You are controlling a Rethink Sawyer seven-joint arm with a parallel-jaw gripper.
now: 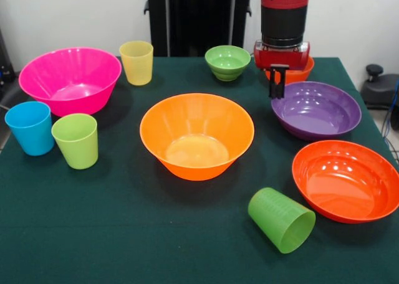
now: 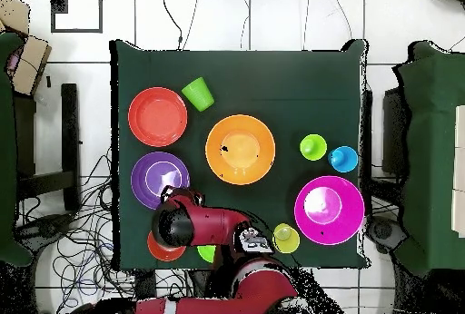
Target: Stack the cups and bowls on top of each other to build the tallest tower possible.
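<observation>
Gripper (image 1: 278, 85) nearly closed, gripping purple bowl (image 1: 317, 109) left rim. Risk: thin glossy rim slipping on pinch, or bumping small orange bowl (image 1: 298, 72) just behind.

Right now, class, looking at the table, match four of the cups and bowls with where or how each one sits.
Things:
1. darker green cup
2. purple bowl
3. blue cup
4. yellow cup

Places or states:
A. upright beside the lime green cup
B. lying on its side near the red-orange bowl
C. upright next to the pink bowl
D. just under the end effector

Pairs: 1-B, 2-D, 3-A, 4-C
</observation>
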